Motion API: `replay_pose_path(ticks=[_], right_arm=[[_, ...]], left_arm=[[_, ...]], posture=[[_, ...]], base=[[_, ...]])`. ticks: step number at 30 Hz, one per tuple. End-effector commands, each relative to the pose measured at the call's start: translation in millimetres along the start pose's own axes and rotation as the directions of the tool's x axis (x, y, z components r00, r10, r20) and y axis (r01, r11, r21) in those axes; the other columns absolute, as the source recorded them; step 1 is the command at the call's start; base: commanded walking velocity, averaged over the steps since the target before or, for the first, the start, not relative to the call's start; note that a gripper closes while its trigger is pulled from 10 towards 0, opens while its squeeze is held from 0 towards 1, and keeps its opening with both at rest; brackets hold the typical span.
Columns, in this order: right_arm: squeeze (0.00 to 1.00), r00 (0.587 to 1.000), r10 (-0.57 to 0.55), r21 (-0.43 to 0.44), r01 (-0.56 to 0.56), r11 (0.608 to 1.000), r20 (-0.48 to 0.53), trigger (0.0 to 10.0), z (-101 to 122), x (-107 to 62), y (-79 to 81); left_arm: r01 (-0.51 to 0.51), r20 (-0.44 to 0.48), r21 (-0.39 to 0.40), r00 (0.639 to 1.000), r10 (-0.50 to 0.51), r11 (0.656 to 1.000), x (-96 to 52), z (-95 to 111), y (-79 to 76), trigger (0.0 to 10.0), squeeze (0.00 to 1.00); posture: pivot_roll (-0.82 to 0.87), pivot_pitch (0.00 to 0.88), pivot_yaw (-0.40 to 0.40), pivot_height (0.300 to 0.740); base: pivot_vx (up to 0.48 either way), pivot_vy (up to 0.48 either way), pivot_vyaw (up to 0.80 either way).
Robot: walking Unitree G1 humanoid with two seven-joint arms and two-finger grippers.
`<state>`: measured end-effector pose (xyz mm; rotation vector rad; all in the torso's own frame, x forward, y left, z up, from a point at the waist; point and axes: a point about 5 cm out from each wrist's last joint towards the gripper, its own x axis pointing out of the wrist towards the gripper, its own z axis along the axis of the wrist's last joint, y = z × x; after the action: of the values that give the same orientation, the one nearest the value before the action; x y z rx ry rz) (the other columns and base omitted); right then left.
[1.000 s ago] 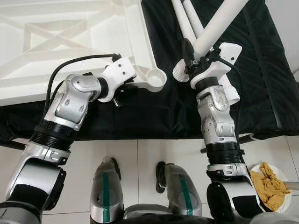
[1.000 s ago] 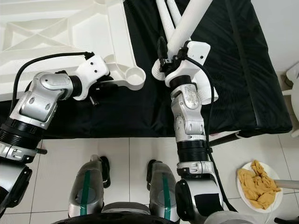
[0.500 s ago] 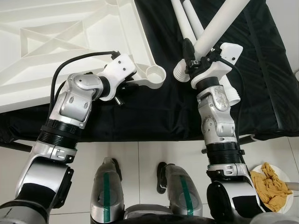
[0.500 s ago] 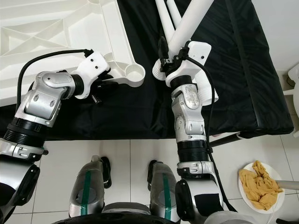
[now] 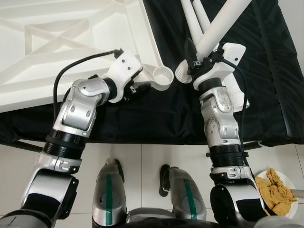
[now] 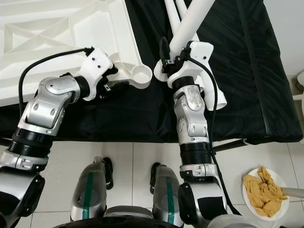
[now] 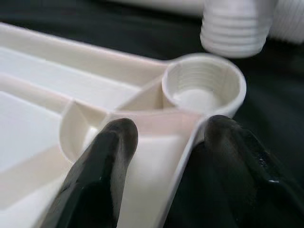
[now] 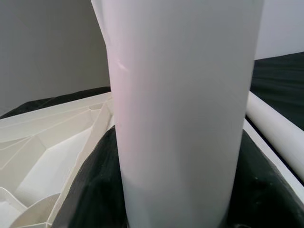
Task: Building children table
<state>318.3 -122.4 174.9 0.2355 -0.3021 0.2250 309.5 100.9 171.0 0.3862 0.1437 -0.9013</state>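
Observation:
A white table top (image 5: 61, 42) lies upside down on a black cloth, its round threaded corner socket (image 5: 162, 76) pointing toward me. My left gripper (image 5: 137, 86) is open around the table top's corner, one black finger (image 7: 111, 152) on each side of the rib just behind the socket (image 7: 204, 85). My right gripper (image 5: 198, 51) is shut on a white table leg (image 5: 223, 26) held at a slant. The leg's threaded end (image 5: 183, 75) hangs just right of the socket, a small gap apart, and appears beyond the socket as a ribbed end (image 7: 236, 28).
More white legs (image 5: 192, 19) lie on the black cloth (image 5: 266, 71) at the back right. The cloth's front edge drops to a tiled floor (image 5: 152, 156), where my feet stand. A plate with a crumpled yellow cloth (image 5: 278, 194) sits on the floor at the right.
My left arm has swung inward with the table top's corner, bringing the socket slightly closer to the leg's threaded end. The right arm holds the leg much as before.

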Motion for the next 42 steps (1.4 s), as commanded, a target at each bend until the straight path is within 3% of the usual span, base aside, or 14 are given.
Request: replay_pose_path(ticks=[1,5,9,11,13,17,20,22,30,37,42], right_arm=[[0.0,1.0,0.019,-0.012,-0.018,1.0,0.009,10.0,1,1.4,1.0],[0.0,0.999,0.038,-0.025,-0.038,0.999,0.01,10.0,2,4.4,0.8],[0.0,0.999,0.049,-0.031,-0.049,0.998,0.007,10.0,2,6.5,0.5],[0.0,0.997,0.072,-0.032,-0.072,0.997,0.009,10.0,3,9.9,2.1],[0.0,0.997,0.072,-0.032,-0.072,0.997,0.009,10.0,3,9.9,2.1],[0.0,0.994,0.105,-0.041,-0.104,0.994,0.013,10.0,6,15.5,4.8],[0.0,0.994,0.111,-0.045,-0.111,0.993,0.011,10.0,6,16.0,5.4],[0.0,0.993,0.122,-0.044,-0.122,0.992,-0.001,10.0,4,15.8,6.1],[0.0,0.993,0.112,-0.049,-0.113,0.992,-0.021,10.0,1,14.9,2.8],[0.0,0.994,0.094,-0.067,-0.097,0.993,-0.048,10.0,-3,15.2,-1.5],[0.0,0.993,0.107,-0.063,-0.11,0.992,-0.048,10.0,-3,15.1,-0.3]], left_arm=[[0.108,0.057,-0.014,0.993,-0.107,0.994,-1.4,8,-2.8,10.0,0.0],[0.049,0.166,-0.108,0.986,-0.031,0.993,-0.9,22,6.3,10.0,0.0],[-0.03,0.184,-0.128,0.982,0.053,0.991,0.8,24,11.0,10.0,0.0],[-0.097,0.184,-0.177,0.974,0.13,0.979,3.5,21,13.0,10.0,0.0],[-0.097,0.184,-0.177,0.974,0.13,0.979,3.5,21,13.0,10.0,0.0],[-0.228,0.181,-0.228,0.945,0.272,0.946,6.6,21,19.8,10.0,0.0],[-0.259,0.178,-0.242,0.935,0.305,0.935,6.7,21,22.7,10.0,0.0],[-0.33,0.171,-0.269,0.908,0.382,0.905,4.9,24,29.8,10.0,0.0],[-0.374,0.192,-0.24,0.886,0.421,0.896,-2.1,26,28.5,10.0,0.0],[-0.409,0.208,-0.304,0.853,0.479,0.861,-14.6,16,22.6,10.0,0.0],[-0.436,0.212,-0.285,0.84,0.5,0.854,-16.6,17,22.3,10.0,0.0]], posture=[[0.07,0.083,-0.058,0.74],[0.07,0.086,-0.061,0.74],[0.08,0.087,-0.062,0.74],[0.08,0.088,-0.065,0.74],[0.08,0.088,-0.065,0.74],[0.09,0.087,-0.072,0.74],[0.09,0.087,-0.072,0.74],[0.09,0.089,-0.074,0.74],[0.09,0.087,-0.068,0.74],[0.1,0.082,-0.067,0.74],[0.1,0.081,-0.072,0.74]], base=[[0.0,0.0,0.0],[0.0,0.0,0.0],[0.0,0.0,0.0],[0.0,0.0,0.0],[0.0,0.0,0.0],[0.0,0.0,0.0],[0.0,0.0,0.0],[0.0,0.0,0.0],[0.0,0.0,0.0],[0.0,0.0,0.0],[0.0,0.0,0.0]])
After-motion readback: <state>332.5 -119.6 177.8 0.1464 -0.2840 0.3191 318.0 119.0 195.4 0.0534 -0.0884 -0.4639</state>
